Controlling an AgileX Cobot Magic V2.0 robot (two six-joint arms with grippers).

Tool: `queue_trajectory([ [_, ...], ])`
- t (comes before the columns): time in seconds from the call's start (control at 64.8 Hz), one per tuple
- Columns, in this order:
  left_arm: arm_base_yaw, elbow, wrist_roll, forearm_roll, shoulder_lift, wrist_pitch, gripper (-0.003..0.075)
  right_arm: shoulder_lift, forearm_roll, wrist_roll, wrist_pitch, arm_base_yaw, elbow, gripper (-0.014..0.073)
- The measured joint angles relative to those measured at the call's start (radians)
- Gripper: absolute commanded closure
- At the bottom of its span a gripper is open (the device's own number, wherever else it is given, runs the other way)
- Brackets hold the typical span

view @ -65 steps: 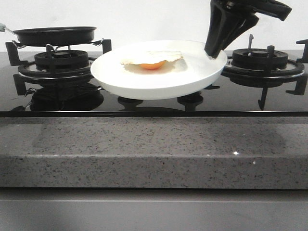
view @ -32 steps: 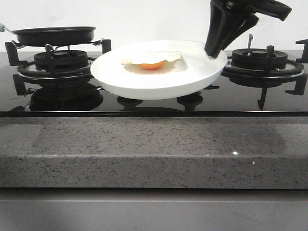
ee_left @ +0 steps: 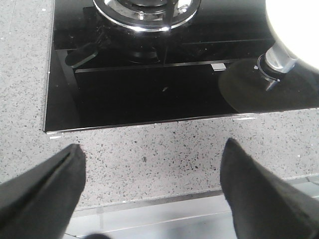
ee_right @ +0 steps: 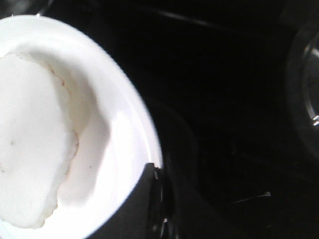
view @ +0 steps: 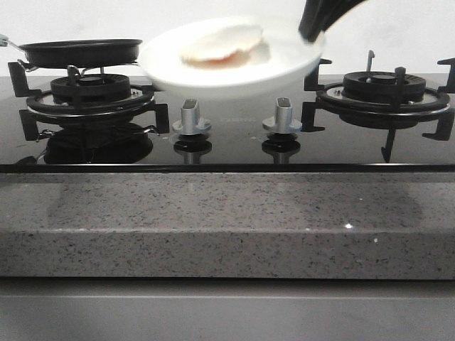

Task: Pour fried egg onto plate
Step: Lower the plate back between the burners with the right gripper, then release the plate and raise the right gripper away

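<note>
Our right gripper [view: 311, 32] pinches the plate [view: 234, 74] rim, fried egg [view: 220, 44] on it, held above the stove knobs [view: 190, 117]. We judge: keep the plate level, set down slowly. Left gripper [ee_left: 149, 194] wide apart, holding nothing.

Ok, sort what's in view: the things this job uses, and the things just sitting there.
In use:
fried egg
plate, lifted by the right gripper

Just there:
black frying pan on the left burner
two stove knobs
right burner
left gripper, open over the counter
</note>
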Motion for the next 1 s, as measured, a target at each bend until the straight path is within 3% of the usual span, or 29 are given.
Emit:
queue_trajectory([
  [0.216, -0.002, 0.000, 0.000, 0.000, 0.000, 0.000, 0.0178, 0.150, 0.004, 0.112, 0.032, -0.063, -0.197, 0.0655],
  [0.448, -0.002, 0.000, 0.000, 0.000, 0.000, 0.000, 0.0178, 0.293, 0.004, 0.234, 0.065, -0.083, -0.283, 0.0645],
  [0.556, -0.002, 0.000, 0.000, 0.000, 0.000, 0.000, 0.0178, 0.330, 0.006, 0.268, 0.073, -0.083, -0.283, 0.0571],
  [0.787, -0.002, 0.000, 0.000, 0.000, 0.000, 0.000, 0.0178, 0.347, 0.034, 0.300, 0.076, -0.083, -0.288, 0.0272],
  [1.003, -0.002, 0.000, 0.000, 0.000, 0.000, 0.000, 0.0178, 0.335, 0.039, 0.300, 0.104, -0.083, -0.291, 0.0265],
])
